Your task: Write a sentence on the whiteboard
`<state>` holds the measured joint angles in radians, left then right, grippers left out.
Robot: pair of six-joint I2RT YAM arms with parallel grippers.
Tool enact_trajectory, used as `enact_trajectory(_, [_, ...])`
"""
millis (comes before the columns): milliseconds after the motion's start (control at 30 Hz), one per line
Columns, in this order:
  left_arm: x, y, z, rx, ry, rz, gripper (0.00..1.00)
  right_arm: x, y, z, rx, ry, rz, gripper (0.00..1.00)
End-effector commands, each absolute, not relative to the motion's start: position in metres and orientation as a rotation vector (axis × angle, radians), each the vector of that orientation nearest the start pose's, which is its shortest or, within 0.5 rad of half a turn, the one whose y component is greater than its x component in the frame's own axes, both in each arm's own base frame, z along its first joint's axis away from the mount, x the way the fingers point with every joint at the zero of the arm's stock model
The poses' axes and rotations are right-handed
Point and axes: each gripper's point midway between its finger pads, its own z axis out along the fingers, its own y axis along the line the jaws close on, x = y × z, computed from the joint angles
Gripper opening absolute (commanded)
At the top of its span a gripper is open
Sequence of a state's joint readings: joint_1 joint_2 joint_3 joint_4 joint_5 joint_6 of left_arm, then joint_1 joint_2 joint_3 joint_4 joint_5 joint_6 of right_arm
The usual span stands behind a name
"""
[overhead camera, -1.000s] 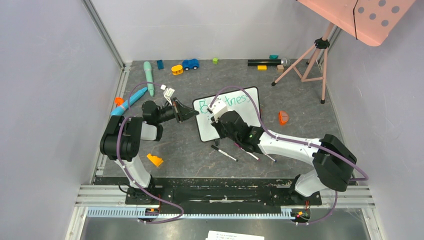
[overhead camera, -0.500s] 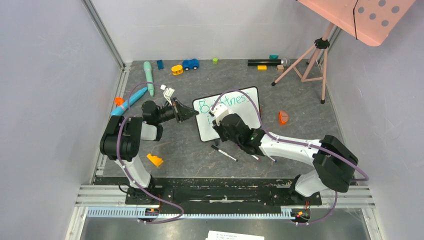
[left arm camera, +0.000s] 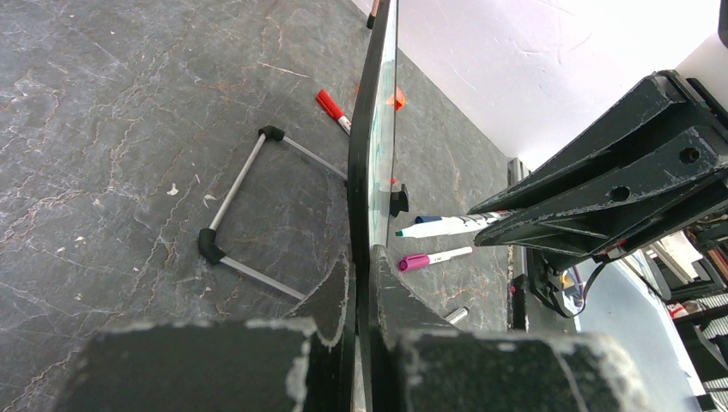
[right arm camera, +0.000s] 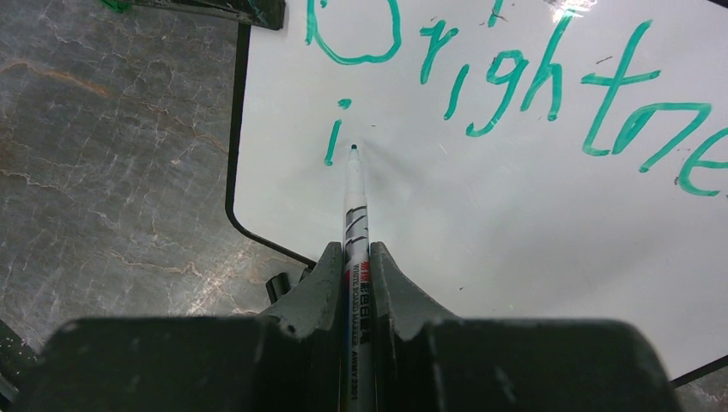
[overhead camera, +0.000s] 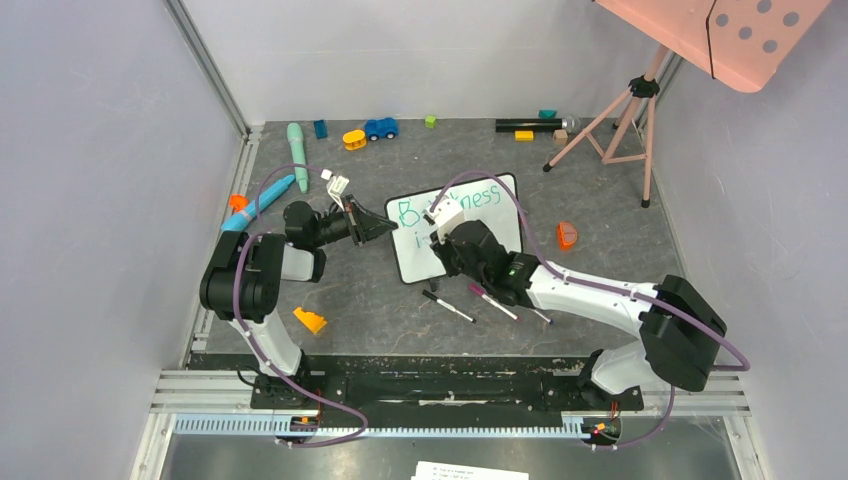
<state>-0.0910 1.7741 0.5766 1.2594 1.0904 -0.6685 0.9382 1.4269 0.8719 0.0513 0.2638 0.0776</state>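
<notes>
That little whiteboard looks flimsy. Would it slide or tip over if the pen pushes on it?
Probably it would, on its own: the whiteboard looks thin and light, with a slim wire stand behind it. That seems why the left gripper clamps its edge while the right gripper writes with the marker. It looks stiff, not floppy.

Right claw [right arm camera: 354, 255] with marker [right arm camera: 353, 193] slightly farther right.

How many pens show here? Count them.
5: a teal pen in the right pincer; black-capped, purple-capped and half-hidden pens in front of the board; a red pen behind it. Others may be hidden.
</notes>
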Motion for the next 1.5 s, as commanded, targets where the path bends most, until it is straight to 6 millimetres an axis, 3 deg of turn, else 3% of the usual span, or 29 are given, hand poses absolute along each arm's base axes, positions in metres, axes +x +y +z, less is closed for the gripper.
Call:
enact_trajectory(0, [0.341,-0.197,0.149,0.549,1.588,-1.328,0.02,0.291,0.317,0.166,-0.684,1.898,0.363,0.0])
enact_trajectory(467, [0.342,-0.197,0.148,0.548,1.591,-1.326,0.02,0.301,0.312,0.154,-0.678,1.926,0.318,0.0])
enact_trajectory(1000, [0.342,-0.197,0.148,0.548,1.591,-1.325,0.02,0.284,0.304,0.132,-0.696,1.971,0.357,0.0])
enact_trajectory(1467, [0.342,-0.197,0.148,0.549,1.592,-1.325,0.02,0.295,0.31,0.15,-0.684,1.938,0.338,0.0])
